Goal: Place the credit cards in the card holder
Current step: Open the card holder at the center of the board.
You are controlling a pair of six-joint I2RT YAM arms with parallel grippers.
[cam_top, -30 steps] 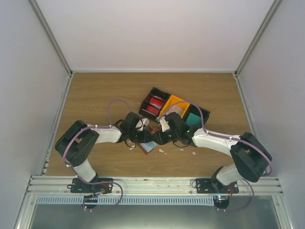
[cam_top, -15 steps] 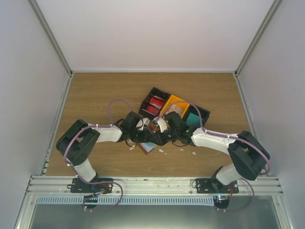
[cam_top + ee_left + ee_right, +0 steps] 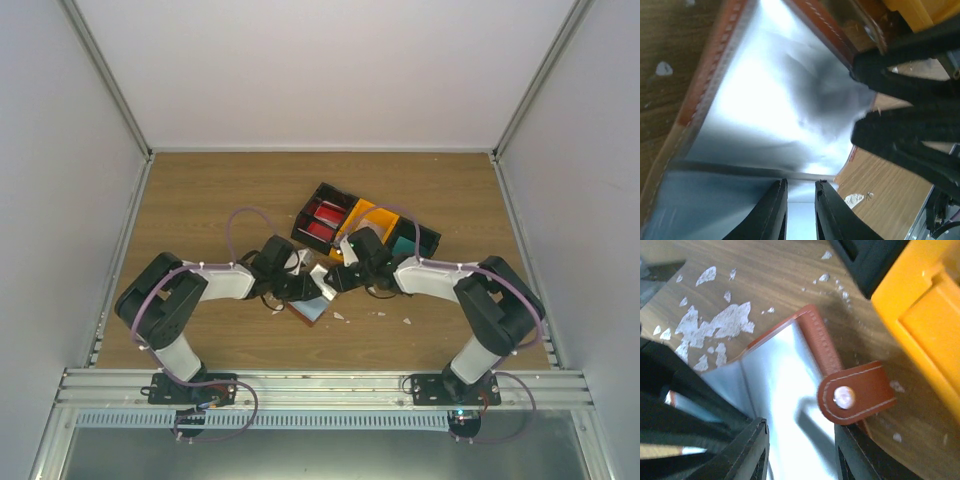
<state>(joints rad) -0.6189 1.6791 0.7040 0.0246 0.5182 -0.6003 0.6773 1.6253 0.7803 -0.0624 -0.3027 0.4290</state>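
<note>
We see the card holder (image 3: 782, 385) lying open on the table (image 3: 765, 270) near its middle: reddish-brown stitched leather, pale glossy inner pockets facing up, snap tab (image 3: 856, 392) unfastened. Red credit cards (image 3: 322, 222) sit at its one o'clock.

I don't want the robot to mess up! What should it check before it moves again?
1. Card holder lies open: ok.
2. Right gripper jaws apart: ok.
3. Left gripper pinching the holder's pocket: cannot tell.
4. A card held ready: not ok.
5. All cards inside the holder: not ok, red cards sit in the bin tray.
</note>
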